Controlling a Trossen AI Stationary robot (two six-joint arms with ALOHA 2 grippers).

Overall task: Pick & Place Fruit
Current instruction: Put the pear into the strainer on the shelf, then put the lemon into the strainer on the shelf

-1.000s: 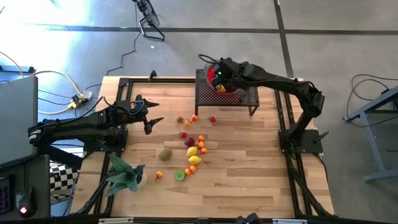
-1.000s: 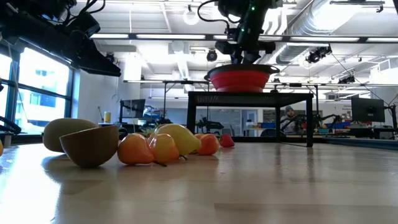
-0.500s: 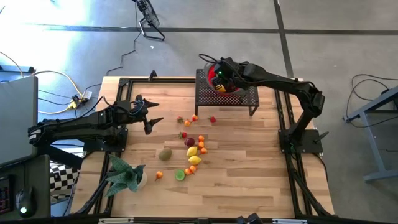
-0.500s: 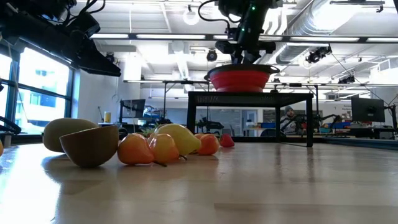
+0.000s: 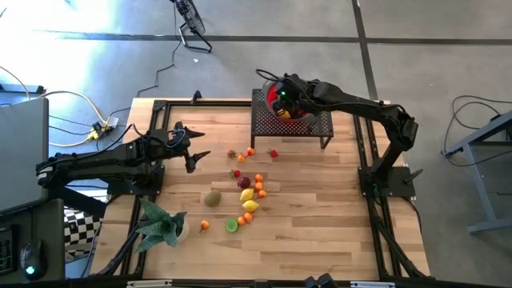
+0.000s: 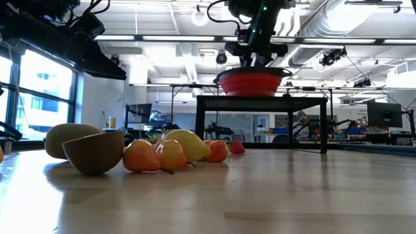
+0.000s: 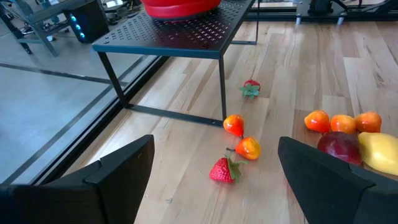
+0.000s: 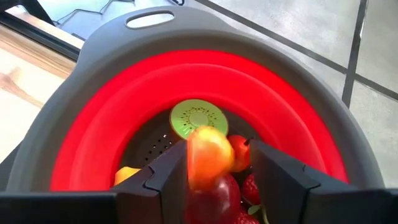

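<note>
My right gripper (image 8: pixel 217 168) hangs open over the red bowl (image 8: pixel 112 112), which stands on a black mesh stand (image 5: pixel 316 126) at the table's far side. An orange fruit (image 8: pixel 208 155) shows between its fingers, close to one and with a gap to the other. In the bowl lie a green kiwi half (image 8: pixel 198 117), a dark-red plum (image 8: pixel 217 194) and strawberries (image 8: pixel 252 188). More fruit (image 5: pixel 250 192) lies loose on the middle of the table. At the table's left my left gripper (image 5: pixel 196 148) waits open above the wood, holding nothing. My right gripper points slanting down into the bowl. The orange fruit's side (image 8: pixel 191 158) lies along the inner face of one finger (image 8: pixel 169 180) and stands clear of the other finger. I cannot tell whether it still touches that finger.
A green leafy plant (image 5: pixel 160 224) sits at the near left corner. A brown kiwi (image 5: pixel 212 198), a green kiwi half, lemons (image 5: pixel 250 206) and small oranges lie mid-table; strawberries (image 7: pixel 222 169) lie nearer the stand. Bare wood lies to the right of the fruit.
</note>
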